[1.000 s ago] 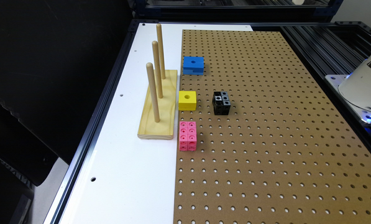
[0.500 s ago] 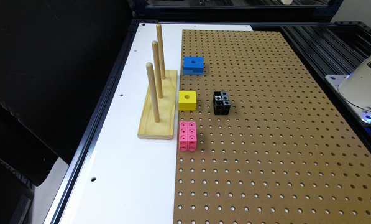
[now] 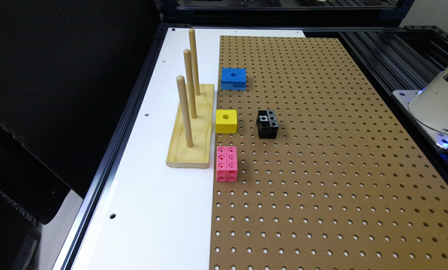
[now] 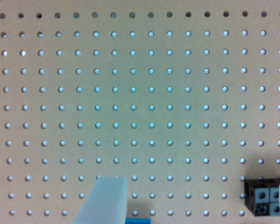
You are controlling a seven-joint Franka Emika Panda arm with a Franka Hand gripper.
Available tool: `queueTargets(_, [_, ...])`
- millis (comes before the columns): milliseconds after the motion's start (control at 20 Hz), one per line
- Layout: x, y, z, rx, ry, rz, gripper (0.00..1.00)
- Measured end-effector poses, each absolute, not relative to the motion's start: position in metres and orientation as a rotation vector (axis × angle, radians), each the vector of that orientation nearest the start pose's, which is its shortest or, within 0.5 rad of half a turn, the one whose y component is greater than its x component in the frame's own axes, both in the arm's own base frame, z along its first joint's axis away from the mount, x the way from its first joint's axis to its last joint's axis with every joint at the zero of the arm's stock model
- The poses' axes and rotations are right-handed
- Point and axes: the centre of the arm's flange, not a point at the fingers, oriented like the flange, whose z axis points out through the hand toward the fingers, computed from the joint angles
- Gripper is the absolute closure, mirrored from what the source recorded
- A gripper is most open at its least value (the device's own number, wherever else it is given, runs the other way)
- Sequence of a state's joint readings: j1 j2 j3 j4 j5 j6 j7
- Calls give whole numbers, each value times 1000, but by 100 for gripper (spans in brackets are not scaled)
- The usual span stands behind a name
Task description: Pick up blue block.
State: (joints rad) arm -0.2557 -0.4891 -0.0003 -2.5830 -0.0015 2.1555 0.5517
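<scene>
Well, glossy square blue block (image 3: 233, 77) on perforated pegboard (image 3: 321, 150); claw (image 4: 191, 205) spread wide

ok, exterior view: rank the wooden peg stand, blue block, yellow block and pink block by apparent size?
1. wooden peg stand, clearly largest.
2. pink block, though it sits nearest the camera, so this place is unsure.
3. blue block and yellow block look about alike; blue is farther from the camera, so no ranking.
</scene>
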Motion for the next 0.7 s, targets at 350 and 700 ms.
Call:
queueTargets(350, [407,-128,429,-2886,1230,-77,0])
queueTargets(700, [426,-142,429,-2886,1231,-73,0])
